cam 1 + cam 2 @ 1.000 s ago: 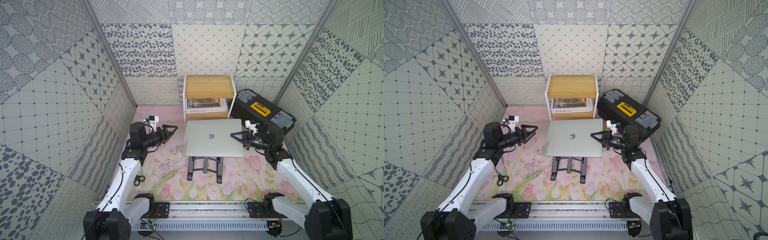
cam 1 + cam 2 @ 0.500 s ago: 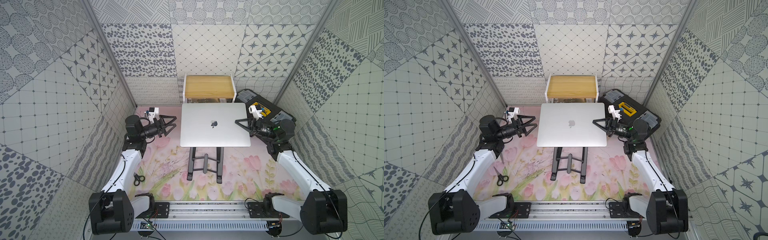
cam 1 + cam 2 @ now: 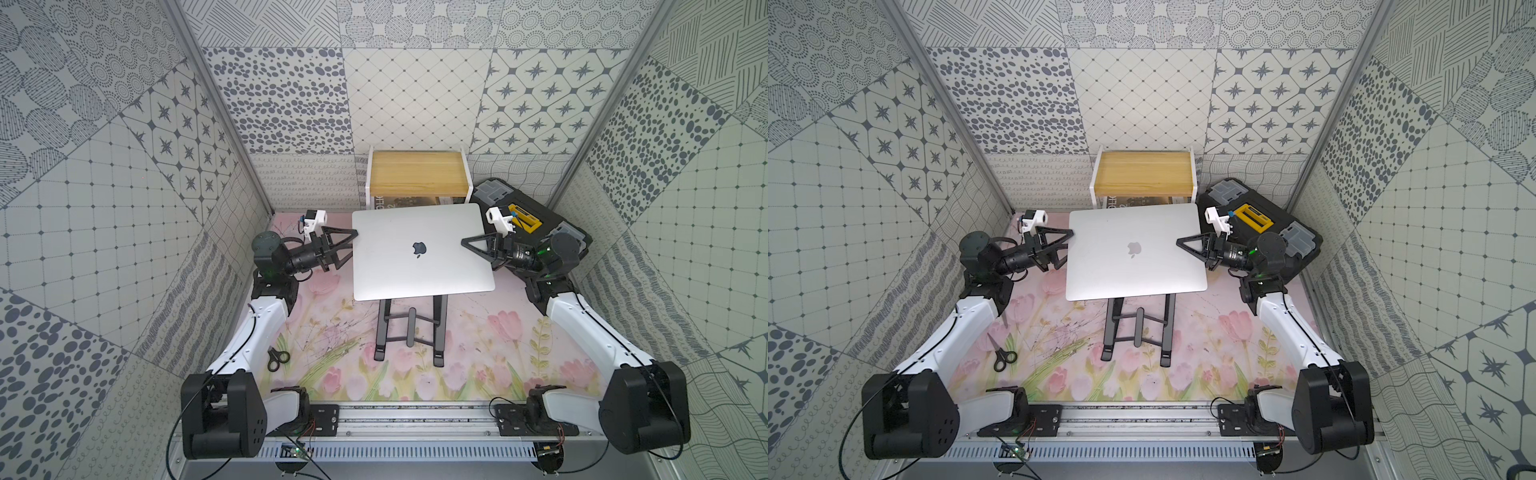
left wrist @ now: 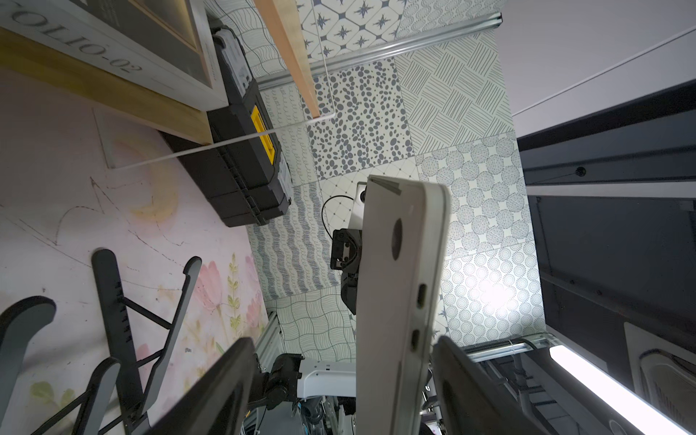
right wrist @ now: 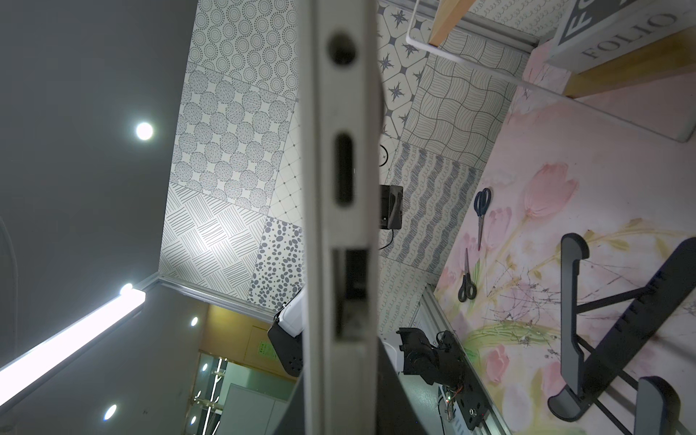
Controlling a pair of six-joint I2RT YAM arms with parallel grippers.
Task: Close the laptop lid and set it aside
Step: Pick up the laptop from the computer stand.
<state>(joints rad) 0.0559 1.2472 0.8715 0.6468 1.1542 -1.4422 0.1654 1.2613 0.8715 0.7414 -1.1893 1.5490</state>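
The silver laptop [image 3: 419,253] [image 3: 1133,249] hangs level above the dark folding stand [image 3: 409,328], its lid shut and the apple logo facing up. My right gripper [image 3: 464,243] [image 5: 342,376] is shut on the laptop's right edge, one finger over the lid and one under the base. My left gripper [image 3: 351,249] [image 4: 342,342] straddles the left edge with its jaws open. In the left wrist view one finger [image 4: 463,384] lies close against the laptop [image 4: 399,301]. The other finger [image 4: 226,380] stands well clear of it.
A white-framed wooden shelf [image 3: 417,174] with a book under it stands at the back. A black toolbox [image 3: 540,220] with a yellow latch sits at the back right, under my right wrist. Scissors [image 3: 277,358] lie on the floral mat by the left arm.
The closed laptop was already up off the stand and now hangs higher and a little farther back. Both arms rose with it.
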